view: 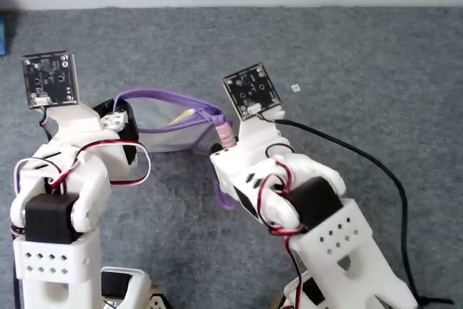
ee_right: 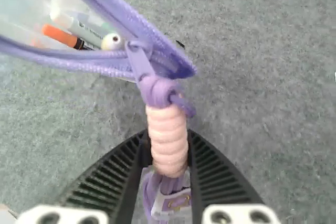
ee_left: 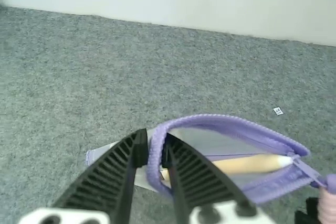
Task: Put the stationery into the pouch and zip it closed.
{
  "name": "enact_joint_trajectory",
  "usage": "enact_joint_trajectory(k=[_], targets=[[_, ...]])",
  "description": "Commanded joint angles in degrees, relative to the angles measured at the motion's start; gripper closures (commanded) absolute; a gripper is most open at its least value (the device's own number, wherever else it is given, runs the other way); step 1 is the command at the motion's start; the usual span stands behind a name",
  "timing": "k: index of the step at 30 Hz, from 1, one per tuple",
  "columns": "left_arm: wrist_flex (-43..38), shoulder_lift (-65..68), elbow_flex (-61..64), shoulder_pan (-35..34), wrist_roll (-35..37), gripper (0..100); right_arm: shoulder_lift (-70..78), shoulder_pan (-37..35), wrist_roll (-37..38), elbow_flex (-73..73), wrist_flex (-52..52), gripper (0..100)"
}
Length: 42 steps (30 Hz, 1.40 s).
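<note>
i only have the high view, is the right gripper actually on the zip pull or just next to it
Observer: On it. In the right wrist view the right gripper is shut on the pink coiled pull.
Operator: and the left one, got the pouch?
Observer: Yes, the left gripper pinches the purple rim of the pouch, at the end away from the pull.
Operator: anything inside
Observer: An orange marker and other pens lie inside.

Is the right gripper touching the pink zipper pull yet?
Touching. In the right wrist view, the right gripper clamps the pink zipper pull from both sides, with no gap visible.
</note>
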Motion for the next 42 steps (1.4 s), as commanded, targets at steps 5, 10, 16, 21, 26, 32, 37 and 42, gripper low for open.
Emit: enact_joint_trajectory(k=[5, 10, 16, 21, 26, 32, 37, 42], targets=[[-0.3, 1.7, 1.7, 0.2, 0.4, 99, -2.6, -0.6, -0.4, -0.5, -1.7, 91.1], [-0.3, 1.6, 1.7, 0.2, 0.4, 99, -2.2, -0.6, -0.2, -0.4, -4.9, 91.0], [-0.3, 1.6, 1.9, 0.2, 0.4, 99, -0.7, -0.6, -0.2, -0.7, -3.4, 82.6], [-0.3, 1.6, 1.9, 0.2, 0.4, 99, -0.8, -0.6, -0.1, -0.8, -3.2, 84.8], [-0.3, 1.7, 1.9, 0.2, 0.4, 99, -0.7, -0.6, -0.1, -0.8, -3.6, 84.8], [-0.3, 1.8, 1.9, 0.2, 0.4, 99, -0.4, -0.6, 0.4, -0.7, -6.5, 84.8], [-0.3, 1.8, 1.9, 0.2, 0.4, 99, -0.8, -0.5, 2.8, -0.7, -6.6, 89.1], [-0.3, 1.8, 1.9, 0.2, 0.4, 99, -0.8, -0.5, 3.4, -0.7, -6.7, 93.5]])
